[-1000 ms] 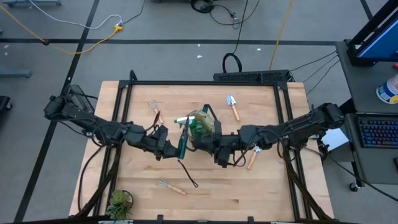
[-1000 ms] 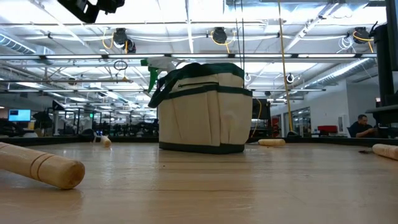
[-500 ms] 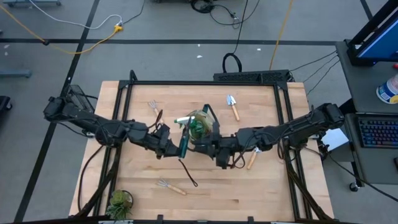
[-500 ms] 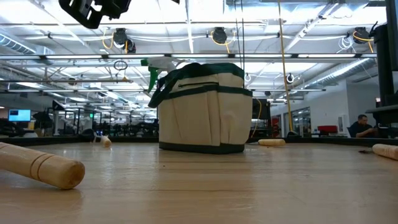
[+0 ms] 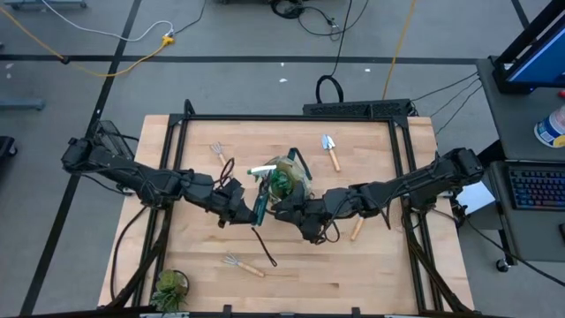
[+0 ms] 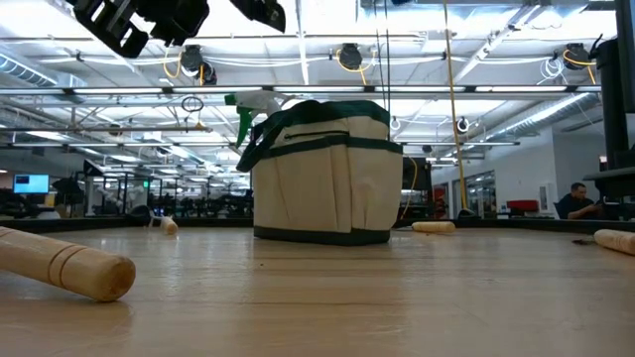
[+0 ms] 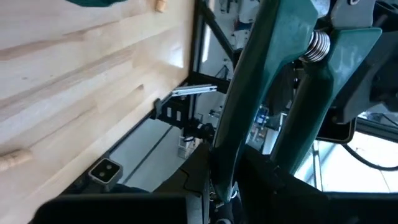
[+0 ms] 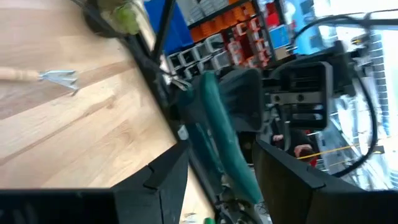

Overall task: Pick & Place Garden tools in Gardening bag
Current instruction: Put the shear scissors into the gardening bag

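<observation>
Wooden butcher-block table (image 5: 291, 265) with a black frame stands on a grey floor strewn with cables; the low view looks past it into a long hall of ceiling lights.

At the table's middle sits the gardening bag (image 5: 284, 181), a small round beige tote with dark green trim, side pockets and dark loop handles. A green spray bottle with white head and green trigger (image 6: 248, 111) pokes out of its top on the left side.

Both arms reach in from the table's sides and meet just near of the bag. The left gripper (image 5: 245, 208) is clamped on the pruners (image 5: 260, 205), whose teal-green handles with a steel spring stand upright just left of the bag; a dark cord hangs from them toward the near side. The right gripper (image 5: 296, 214) hangs close beside the pruners, just near of the bag, its two fingers (image 8: 155, 180) partly open with the green handle showing between them but not pinched.

Loose on the table I count four wooden-handled tools: a fork rake (image 5: 217, 154) at far left of the bag, a trowel (image 5: 330, 150) at far right, a second fork rake (image 5: 241, 264) on the near side, and one handle (image 5: 357, 229) right of the right gripper, whose head is hidden. One leafy potted plant (image 5: 169, 288) sits at the near-left corner.
</observation>
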